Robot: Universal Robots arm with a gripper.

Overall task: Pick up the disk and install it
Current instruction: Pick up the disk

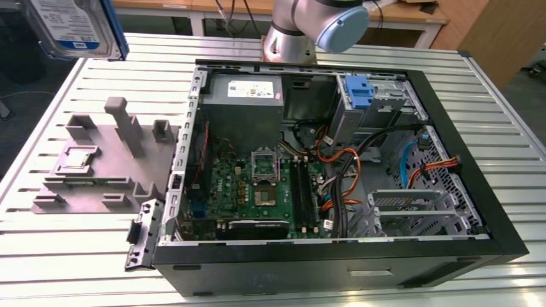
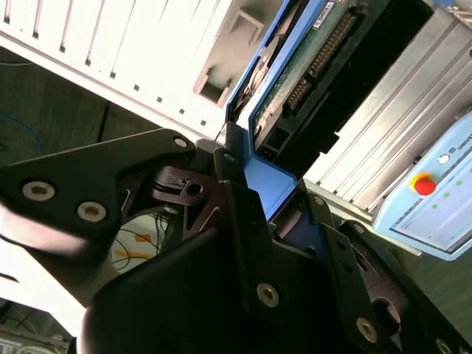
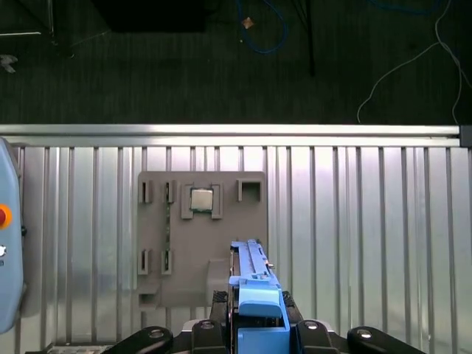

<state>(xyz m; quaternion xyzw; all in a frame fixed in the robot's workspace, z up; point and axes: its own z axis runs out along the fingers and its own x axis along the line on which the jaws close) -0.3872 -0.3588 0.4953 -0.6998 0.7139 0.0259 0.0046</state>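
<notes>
The disk (image 1: 73,29), a flat silver hard drive with a white-and-blue label and blue plastic rails, is hanging high over the slatted metal table (image 1: 68,256), above the grey plastic fixture block (image 1: 94,185) and beside the open black computer case (image 1: 341,268). The black gripper (image 2: 269,184) is clamping its blue end between both fingers.

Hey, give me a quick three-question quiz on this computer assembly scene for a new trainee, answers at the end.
1. True or false: the disk lies inside the open computer case.
2. What is the gripper clamped on? A) the disk B) a cable C) nothing
3. Fill in: the small silver chip sits in the gray ____.

Key: 1 false, it is held up in the air beside the case; 2 A; 3 fixture.
</notes>
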